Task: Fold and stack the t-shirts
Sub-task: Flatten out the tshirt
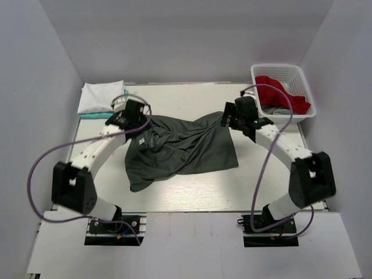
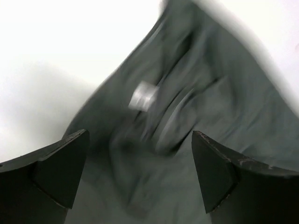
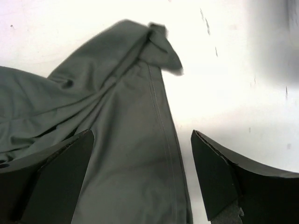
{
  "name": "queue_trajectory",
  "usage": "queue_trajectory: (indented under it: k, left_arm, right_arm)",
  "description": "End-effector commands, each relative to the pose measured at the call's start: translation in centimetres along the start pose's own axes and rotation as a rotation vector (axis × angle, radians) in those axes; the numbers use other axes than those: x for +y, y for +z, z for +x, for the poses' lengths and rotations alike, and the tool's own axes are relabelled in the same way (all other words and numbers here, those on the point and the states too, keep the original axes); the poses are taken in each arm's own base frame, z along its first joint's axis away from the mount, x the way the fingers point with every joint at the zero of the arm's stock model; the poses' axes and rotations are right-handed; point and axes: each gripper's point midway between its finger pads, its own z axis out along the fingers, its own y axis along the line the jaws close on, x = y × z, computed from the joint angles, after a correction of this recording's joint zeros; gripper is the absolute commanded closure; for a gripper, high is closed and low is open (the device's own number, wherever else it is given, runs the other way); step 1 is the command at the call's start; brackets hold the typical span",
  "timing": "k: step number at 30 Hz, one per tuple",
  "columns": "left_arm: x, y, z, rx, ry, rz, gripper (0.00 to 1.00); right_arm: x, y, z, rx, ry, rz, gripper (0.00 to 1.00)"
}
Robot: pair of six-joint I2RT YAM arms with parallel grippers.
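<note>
The left gripper (image 2: pixel 139 136) has its jaws spread wide with nothing pinched between them. Its two dark fingers (image 2: pixel 58 170) frame a rumpled stretch of the dark grey t-shirt (image 2: pixel 196 102), which lies under the gap. A small pale label (image 2: pixel 142 95) shows on the cloth just beyond the fingertips. This wrist view is blurred, so the folds are hard to read, and it cannot be told whether the fingers touch the cloth.

The right gripper (image 3: pixel 141 135) is also wide open and holds nothing. In its wrist view the left-hand finger is over the shirt, a stitched hem (image 3: pixel 161 116) runs down through the gap, and the other finger is over the bare white table (image 3: pixel 233 93). Beyond the fingertips the shirt ends in a bunched corner.

From above, the left arm (image 1: pixel 96 148) reaches forward with its elbow bowed outward and its wrist over the shirt's upper left edge. The right arm (image 1: pixel 285 145) mirrors it, with its wrist over the upper right corner. The left wrist largely hides its fingers in this view.

The shirt lies crumpled across the middle of the table between the two grippers. A folded white t-shirt (image 1: pixel 102 96) sits at the far left corner on a teal t-shirt (image 1: pixel 93 115), of which only an edge shows. The red t-shirt (image 1: pixel 282 93) is heaped in the white basket (image 1: pixel 305 78) at the far right. A grey patch beside it is too small to identify.
</note>
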Motion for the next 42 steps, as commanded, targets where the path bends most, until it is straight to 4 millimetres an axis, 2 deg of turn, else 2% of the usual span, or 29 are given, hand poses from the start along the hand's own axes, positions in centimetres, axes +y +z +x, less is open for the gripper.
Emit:
queue_trajectory:
  k: [1,2,3,5,6,9,12,13,14,19,21,25,28,29,30,32,33,35,39,41,42]
  left_arm:
    - [4.1,-2.0,7.1,0.163,-0.081,0.002,0.0]
    - [4.9,-2.3,8.3,0.181,-0.12,0.005,0.0]
    - [7.1,-2.2,10.7,0.216,-0.123,-0.04,0.0]
    - [9.4,-3.8,12.8,0.251,-0.16,-0.062,0.0]
    - [10.9,-3.9,14.7,0.284,-0.172,-0.093,0.0]
    - [12.6,-5.3,17.3,0.35,-0.198,-0.077,0.0]
    - [11.7,-5.8,19.0,0.416,-0.221,0.007,0.0]
    - [11.5,-5.9,19.6,0.442,-0.224,0.023,0.04]
    - [12.2,-5.6,20.5,0.463,-0.222,-0.009,0.08]
    - [12.8,-4.8,21.2,0.479,-0.21,-0.077,0.3]
    - [13.3,-4.3,21.7,0.479,-0.202,-0.099,0.35]
    - [12.4,-3.0,21.0,0.437,-0.202,-0.078,0.45]
    - [12.0,-2.1,20.8,0.421,-0.185,-0.074,0.61]
    - [11.8,-1.9,20.5,0.41,-0.174,-0.074,0.67]
    - [12.1,-1.7,20.5,0.404,-0.169,-0.09,0.68]
    - [12.2,-1.5,20.4,0.404,-0.151,-0.102,0.67]
    - [12.7,-1.2,20.4,0.395,-0.128,-0.127,0.58]
    - [12.5,-1.2,20.2,0.394,-0.129,-0.126,0.55]
    - [12.2,-0.8,19.5,0.38,-0.112,-0.123,0.39]
    - [12.3,-0.5,19.5,0.365,-0.113,-0.125,0.39]
    - [12.7,-0.3,19.7,0.367,-0.107,-0.13,0.42]
  right_arm:
    - [-1.4,-1.6,1.8,-0.018,0.129,0.03,0.1]
    - [-1.9,-1.9,2.2,-0.024,0.144,0.046,0.1]
    - [-2.6,-2.2,3.6,-0.018,0.157,0.05,0.1]
    - [-2.2,-3.1,3.3,-0.043,0.187,0.017,0.1]
    - [-2.3,-3.3,3.2,-0.062,0.196,0.008,0.1]
    - [-1.5,-3.8,2.4,-0.08,0.212,-0.031,0.1]
    - [-1.0,-3.3,3.3,-0.05,0.204,-0.062,0.1]
    - [-0.8,-3.3,3.3,-0.045,0.209,-0.072,0.1]
    - [-1.0,-2.9,3.9,-0.027,0.195,-0.063,0.1]
    - [-1.2,-2.2,4.2,-0.013,0.191,-0.048,0.1]
    - [-0.9,-1.9,4.7,0.004,0.186,-0.055,0.1]
    - [-1.0,-1.7,5.3,0.025,0.189,-0.051,0.1]
    - [-1.3,-1.8,5.8,0.039,0.196,-0.039,0.1]
    - [-1.7,-1.9,6.6,0.058,0.199,-0.023,0.1]
    - [-1.7,-1.9,6.7,0.061,0.198,-0.022,0.1]
    - [-2.6,-2.3,7.5,0.074,0.206,0.008,0.1]
    - [-2.8,-2.6,8.1,0.093,0.205,0.019,0.1]
    - [-3.4,-3.2,8.7,0.106,0.205,0.04,0.1]
    - [-4.8,-4.6,10.4,0.149,0.203,0.084,0.1]
    - [-5.1,-5.2,11.0,0.157,0.203,0.089,0.1]
    - [-5.5,-5.3,12.3,0.184,0.197,0.093,0.1]
